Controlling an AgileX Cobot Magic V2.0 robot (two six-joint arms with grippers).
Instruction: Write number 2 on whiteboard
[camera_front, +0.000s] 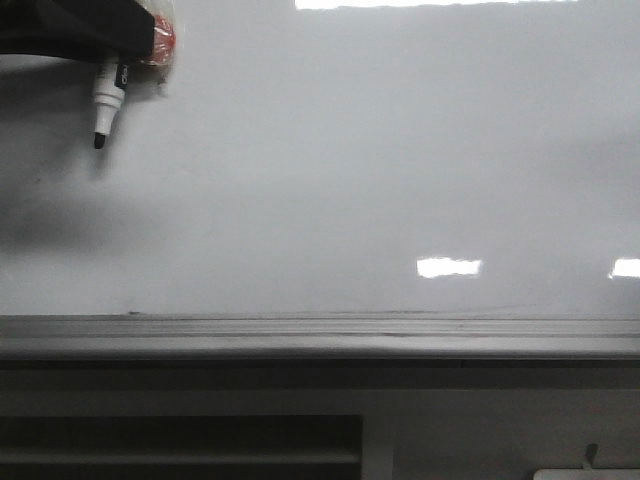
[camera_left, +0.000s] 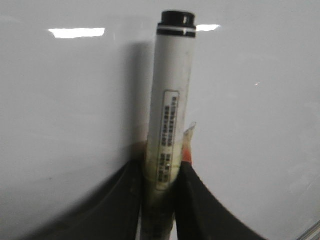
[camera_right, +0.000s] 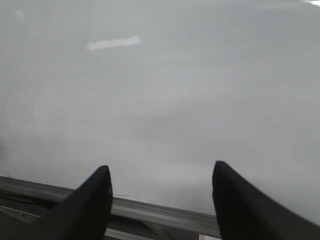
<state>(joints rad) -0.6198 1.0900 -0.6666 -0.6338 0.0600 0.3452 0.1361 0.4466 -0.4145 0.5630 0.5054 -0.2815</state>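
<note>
Dark open shelf (camera_front: 180, 445) low down; white object (camera_front: 590, 474) at corner

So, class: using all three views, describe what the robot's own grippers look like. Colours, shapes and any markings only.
Both grippers are matt black. The left gripper has two broad fingers curving inward like horns. The right gripper has two plain dark fingers tapering to rounded points. No cables or printed markings are visible.

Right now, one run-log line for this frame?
left gripper: shut on marker | right gripper: open, empty | whiteboard: no stroke visible
</note>
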